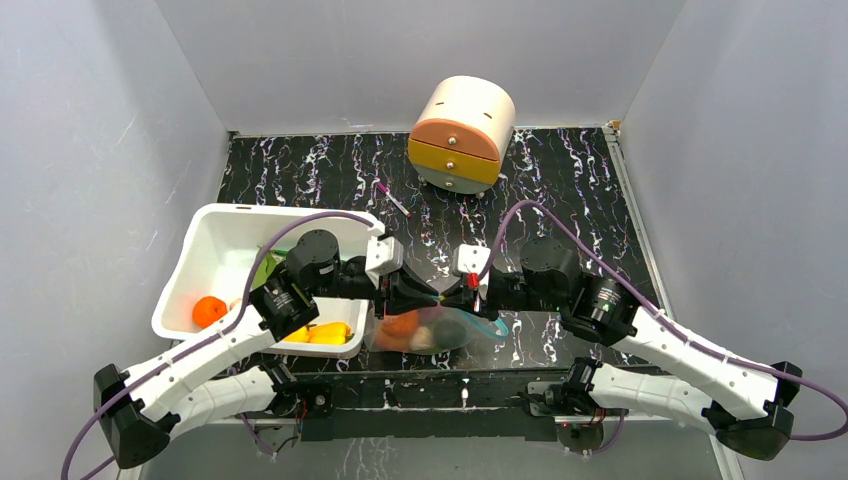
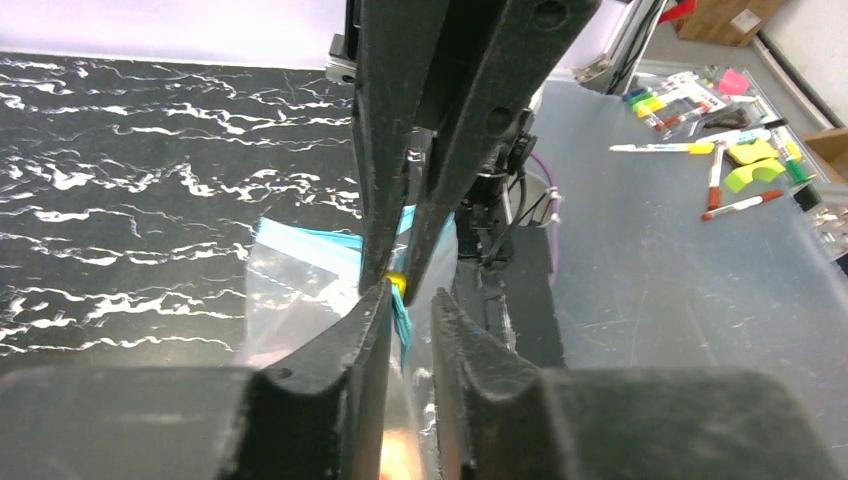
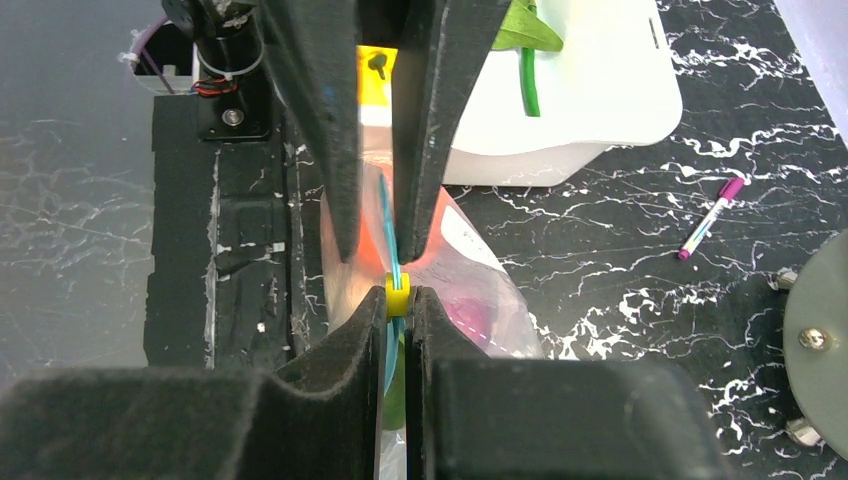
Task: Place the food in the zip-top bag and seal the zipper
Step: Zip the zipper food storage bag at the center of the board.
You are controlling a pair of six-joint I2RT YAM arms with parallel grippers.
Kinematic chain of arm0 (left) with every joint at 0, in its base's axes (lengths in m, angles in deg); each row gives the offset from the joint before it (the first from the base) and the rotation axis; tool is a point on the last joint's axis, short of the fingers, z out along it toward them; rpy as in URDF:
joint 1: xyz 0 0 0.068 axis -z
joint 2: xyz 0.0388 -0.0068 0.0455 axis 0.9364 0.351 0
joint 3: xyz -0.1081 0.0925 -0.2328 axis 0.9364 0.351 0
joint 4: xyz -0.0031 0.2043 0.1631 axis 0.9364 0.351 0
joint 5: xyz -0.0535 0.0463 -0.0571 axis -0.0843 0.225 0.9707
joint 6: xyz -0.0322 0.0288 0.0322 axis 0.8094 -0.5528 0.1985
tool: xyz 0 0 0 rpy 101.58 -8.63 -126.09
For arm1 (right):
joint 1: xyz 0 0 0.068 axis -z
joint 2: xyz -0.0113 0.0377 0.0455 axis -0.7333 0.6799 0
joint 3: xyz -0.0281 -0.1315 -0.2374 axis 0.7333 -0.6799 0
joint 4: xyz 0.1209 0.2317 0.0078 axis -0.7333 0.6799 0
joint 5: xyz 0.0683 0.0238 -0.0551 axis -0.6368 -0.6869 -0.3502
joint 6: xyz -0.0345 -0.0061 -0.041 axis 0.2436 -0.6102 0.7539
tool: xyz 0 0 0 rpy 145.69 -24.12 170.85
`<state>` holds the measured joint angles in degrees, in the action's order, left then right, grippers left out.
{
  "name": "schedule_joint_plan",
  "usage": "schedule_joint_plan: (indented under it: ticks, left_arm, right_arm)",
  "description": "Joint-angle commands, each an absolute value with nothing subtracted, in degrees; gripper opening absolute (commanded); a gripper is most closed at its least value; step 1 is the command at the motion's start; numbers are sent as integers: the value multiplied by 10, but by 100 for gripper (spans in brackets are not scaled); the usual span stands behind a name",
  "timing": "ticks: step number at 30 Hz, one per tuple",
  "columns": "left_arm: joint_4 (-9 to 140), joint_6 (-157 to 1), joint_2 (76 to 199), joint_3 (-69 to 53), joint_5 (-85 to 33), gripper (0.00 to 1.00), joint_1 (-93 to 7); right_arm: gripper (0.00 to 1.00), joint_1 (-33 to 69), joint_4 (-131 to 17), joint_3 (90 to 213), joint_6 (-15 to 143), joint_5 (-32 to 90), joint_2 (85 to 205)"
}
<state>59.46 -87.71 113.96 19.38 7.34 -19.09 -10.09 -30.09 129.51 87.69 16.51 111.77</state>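
The right gripper [image 3: 398,302] pinches the yellow slider [image 3: 398,288] on the zip-top bag [image 3: 480,290] at the table's [image 3: 600,250] near edge. The left gripper [image 2: 410,297], narrowly parted, straddles the zipper [image 3: 385,215]. Best drawn straight along the strip.

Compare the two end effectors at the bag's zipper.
The right end effector is shut on the yellow slider; the left end effector stands open, the zipper strip in its gap. The left comes from beside the white tub, the right from opposite. Both meet above the bag.

The zip-top bag [image 1: 445,336], seemingly holding food [image 1: 402,327], lies just right of the tub [image 1: 200,225], drawer unit [image 1: 462,135] well behind.
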Motion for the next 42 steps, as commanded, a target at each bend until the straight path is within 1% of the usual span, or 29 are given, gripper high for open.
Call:
schedule_joint_plan:
  ticks: [1,2,8,13,19,26,34,37,38,40,41,42]
  left_arm:
    - [600,-896,1144,165,94,8,-193]
    - [601,-895,1144,165,92,0,-193]
    - [607,-902,1129,162,67,0,-193]
    - [612,-911,1107,147,15,0,-193]
    - [650,-948,1110,106,-56,0,-193]
    - [670,-968,1112,105,-106,0,-193]
    - [672,-948,1100,116,-148,0,-193]
    - [655,-933,1078,130,-164,0,-193]
    - [650,-927,1075,134,-162,0,-194]
    - [635,-919,1087,137,-111,0,-194]
    - [623,-908,1096,139,-104,11,-193]
    - [616,-900,1101,139,-106,27,-194]
  right_arm:
    - [0,-99,-345,1325,875,152,1114]
    - [0,-98,-344,1325,875,153,1114]
    - [0,-99,-325,1318,878,177,1099]
    - [0,-99,-299,1316,880,208,1082]
    - [0,-99,-252,1331,882,237,1077]
    - [0,-99,-208,1344,886,272,1055]
    - [0,-99,-146,1356,894,293,1039]
    - [0,-99,-111,1372,899,304,1032]
    - [0,-99,-112,1379,899,297,1031]
    - [0,-99,-157,1380,878,253,1045]
    - [0,-99,-193,1377,844,256,1061]
    - [0,-99,-210,1384,809,266,1079]
